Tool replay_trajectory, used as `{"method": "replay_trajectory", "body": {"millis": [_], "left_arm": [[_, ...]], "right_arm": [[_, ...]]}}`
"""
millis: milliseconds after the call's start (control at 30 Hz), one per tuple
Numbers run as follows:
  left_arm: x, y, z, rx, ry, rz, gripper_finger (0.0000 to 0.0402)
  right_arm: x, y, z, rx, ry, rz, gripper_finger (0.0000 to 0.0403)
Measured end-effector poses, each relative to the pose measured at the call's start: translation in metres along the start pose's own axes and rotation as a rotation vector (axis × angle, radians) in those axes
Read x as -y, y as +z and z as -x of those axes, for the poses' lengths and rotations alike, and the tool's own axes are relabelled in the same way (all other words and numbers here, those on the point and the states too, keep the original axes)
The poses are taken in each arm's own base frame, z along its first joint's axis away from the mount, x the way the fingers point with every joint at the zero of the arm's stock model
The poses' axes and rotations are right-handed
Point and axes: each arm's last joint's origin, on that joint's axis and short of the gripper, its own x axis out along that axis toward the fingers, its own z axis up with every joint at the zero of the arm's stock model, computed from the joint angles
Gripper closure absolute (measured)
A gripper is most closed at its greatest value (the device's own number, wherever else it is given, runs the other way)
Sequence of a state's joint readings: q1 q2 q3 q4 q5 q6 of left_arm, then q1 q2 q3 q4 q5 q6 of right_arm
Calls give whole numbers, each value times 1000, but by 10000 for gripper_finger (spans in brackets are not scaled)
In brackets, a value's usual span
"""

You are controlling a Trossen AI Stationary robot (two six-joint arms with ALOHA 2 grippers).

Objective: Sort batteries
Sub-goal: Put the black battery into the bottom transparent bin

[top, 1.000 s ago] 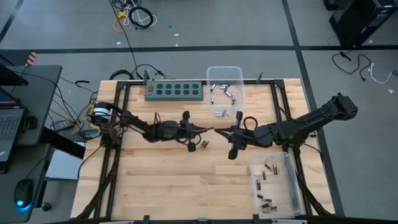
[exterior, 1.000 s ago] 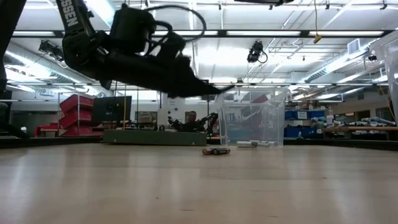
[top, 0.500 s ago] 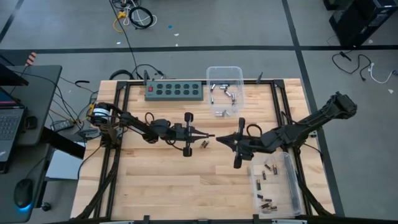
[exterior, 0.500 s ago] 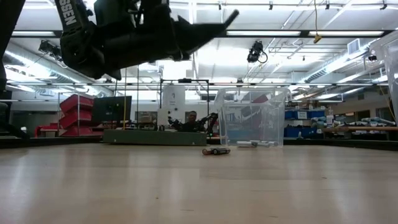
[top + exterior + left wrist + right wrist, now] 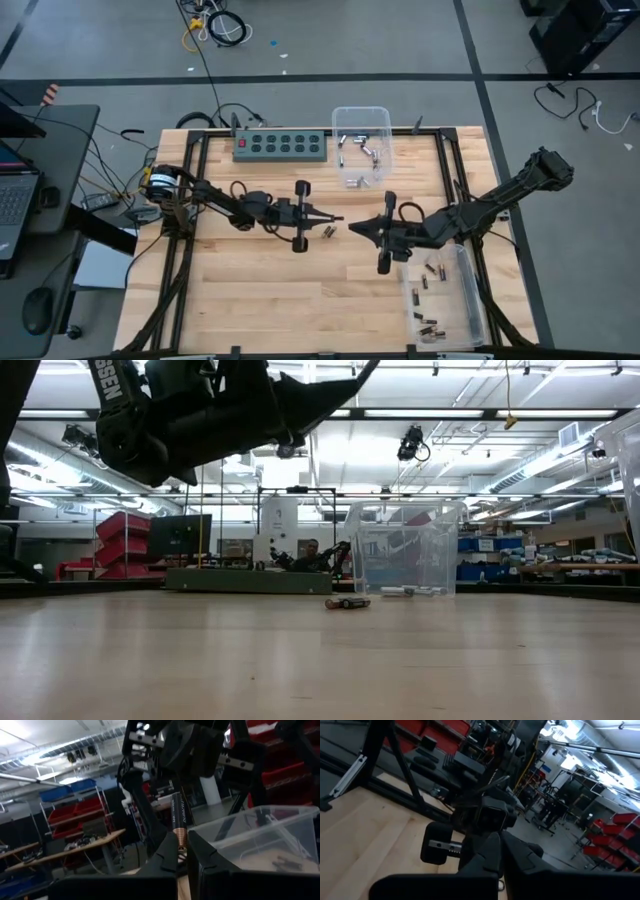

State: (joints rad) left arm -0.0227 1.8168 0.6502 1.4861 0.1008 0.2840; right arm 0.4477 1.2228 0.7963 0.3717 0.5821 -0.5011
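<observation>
Left wrist view: a dark battery [image 5: 179, 816] with a copper-coloured end is standing pinched between the left gripper [image 5: 183, 862] fingers, raised above the table. High view: two loose batteries [image 5: 328, 233] are lying on the wooden table [image 5: 250, 300] just beside that gripper. The right gripper [image 5: 352, 229], fingers closed and empty, is pointing toward it mid-table. More batteries are sitting in two clear bins [image 5: 362, 146].

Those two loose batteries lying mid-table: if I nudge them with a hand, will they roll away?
Probably. The loose batteries are small smooth cylinders lying on their sides on the bare wooden table, so a sideways push likely rolls them. An end-on push should slide them instead. They look stiff and easily scattered.
</observation>
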Motion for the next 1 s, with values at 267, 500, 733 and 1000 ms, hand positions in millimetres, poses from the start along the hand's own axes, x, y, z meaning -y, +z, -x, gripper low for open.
{"method": "replay_trajectory", "body": {"millis": [267, 500, 733, 1000], "left_arm": [[-1, 3, 0, 33, 2, 4, 400], [-2, 3, 0, 31, 25, 4, 400], [-2, 6, 0, 63, 28, -3, 400], [-2, 11, -4, 103, -15, -9, 400]], "right_arm": [[3, 3, -1, 31, -17, -36, 365], [2, -1, -12, 55, -15, -69, 321], [-1, -10, -25, 47, -36, -65, 288], [5, -21, -38, 18, -76, -69, 276]]}}
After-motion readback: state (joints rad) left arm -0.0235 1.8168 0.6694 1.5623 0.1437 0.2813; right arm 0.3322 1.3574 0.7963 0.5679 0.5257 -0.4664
